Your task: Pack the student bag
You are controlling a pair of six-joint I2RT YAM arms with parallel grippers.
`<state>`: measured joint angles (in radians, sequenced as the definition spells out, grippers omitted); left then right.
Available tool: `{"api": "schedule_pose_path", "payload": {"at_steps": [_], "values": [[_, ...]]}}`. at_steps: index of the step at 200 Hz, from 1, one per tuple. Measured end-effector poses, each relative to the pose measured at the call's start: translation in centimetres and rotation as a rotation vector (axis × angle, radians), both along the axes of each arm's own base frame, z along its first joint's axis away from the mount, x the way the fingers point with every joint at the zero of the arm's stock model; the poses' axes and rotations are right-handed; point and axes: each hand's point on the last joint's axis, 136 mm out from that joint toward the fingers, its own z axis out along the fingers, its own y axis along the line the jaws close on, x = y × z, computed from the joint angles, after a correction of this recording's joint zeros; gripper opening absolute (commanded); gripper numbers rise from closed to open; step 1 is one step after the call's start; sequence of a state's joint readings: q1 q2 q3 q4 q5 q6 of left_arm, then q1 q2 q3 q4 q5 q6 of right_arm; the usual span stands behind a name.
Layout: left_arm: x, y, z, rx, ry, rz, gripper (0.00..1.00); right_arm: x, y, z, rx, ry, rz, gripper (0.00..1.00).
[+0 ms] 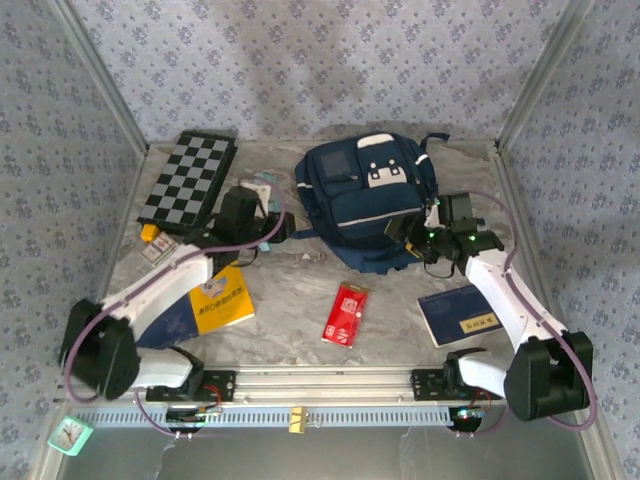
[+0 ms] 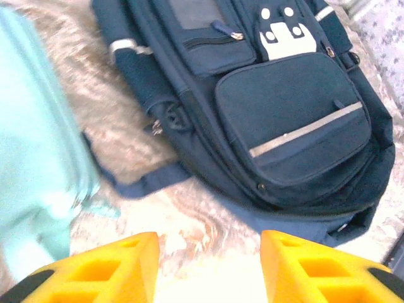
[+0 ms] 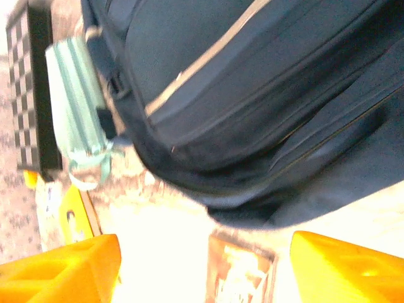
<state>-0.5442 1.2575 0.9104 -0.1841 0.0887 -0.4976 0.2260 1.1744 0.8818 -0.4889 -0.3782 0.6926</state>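
Observation:
The student bag (image 1: 365, 195) is a navy-blue backpack lying flat at the back centre of the table, front pockets up. My left gripper (image 1: 274, 234) sits just left of its lower-left corner. In the left wrist view its yellow fingers (image 2: 113, 268) stand apart over bare table, and the bag (image 2: 284, 113) is ahead of them; this gripper (image 2: 208, 243) is open and holds nothing. My right gripper (image 1: 416, 240) is at the bag's lower-right edge. In the right wrist view this gripper (image 3: 205, 243) is open and empty, close to the bag (image 3: 252, 95).
A chessboard (image 1: 190, 178) lies back left, a mint pouch (image 2: 31, 158) between it and the bag. A yellow book (image 1: 222, 298), a red booklet (image 1: 346, 313) and a blue booklet (image 1: 459, 315) lie on the near table. A mint clock (image 1: 70, 433) sits at the front left corner.

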Motion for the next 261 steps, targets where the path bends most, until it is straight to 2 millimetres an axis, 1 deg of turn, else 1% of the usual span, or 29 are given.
{"api": "schedule_pose_path", "payload": {"at_steps": [17,35,46,61,85,104,124,151,171,189,218,246,261], "values": [[-2.4,2.6,0.1,0.010,0.018,0.069,0.53,-1.7,2.7,-0.2,-0.023,0.002,0.103,0.75],[-4.9,5.5,-0.4,0.014,0.045,0.151,0.57,-3.5,5.8,-0.5,-0.038,-0.005,0.216,0.75],[-6.4,7.6,-0.9,0.024,0.064,0.210,0.60,-4.6,7.8,-1.0,-0.057,-0.004,0.284,0.75],[-7.9,10.2,-1.7,0.044,0.093,0.292,0.63,-5.9,10.6,-2.2,-0.082,0.011,0.373,0.75],[-9.4,14.0,-4.2,0.089,0.182,0.430,0.68,-7.5,15.3,-3.9,-0.111,0.035,0.492,0.71],[-10.1,16.5,-6.4,0.111,0.262,0.531,0.70,-7.8,18.9,-4.7,-0.122,0.032,0.554,0.69],[-10.3,18.5,-8.3,0.132,0.343,0.622,0.72,-7.9,22.5,-5.3,-0.130,0.026,0.605,0.65],[-10.3,20.7,-11.2,0.154,0.441,0.722,0.76,-7.6,27.1,-5.7,-0.112,0.008,0.652,0.63],[-10.5,22.1,-13.0,0.140,0.496,0.780,0.77,-7.5,29.7,-6.5,-0.107,0.009,0.679,0.58],[-10.2,22.8,-14.0,0.128,0.527,0.810,0.77,-7.4,31.6,-7.6,-0.107,0.018,0.696,0.57],[-9.7,23.2,-15.0,0.110,0.530,0.815,0.79,-7.5,33.9,-9.4,-0.107,0.046,0.718,0.55],[-9.7,23.1,-16.2,0.101,0.551,0.803,0.78,-7.2,35.2,-11.0,-0.116,0.071,0.718,0.57],[-9.6,23.1,-16.4,0.103,0.556,0.799,0.78,-6.9,35.7,-11.6,-0.122,0.081,0.719,0.58]]}}
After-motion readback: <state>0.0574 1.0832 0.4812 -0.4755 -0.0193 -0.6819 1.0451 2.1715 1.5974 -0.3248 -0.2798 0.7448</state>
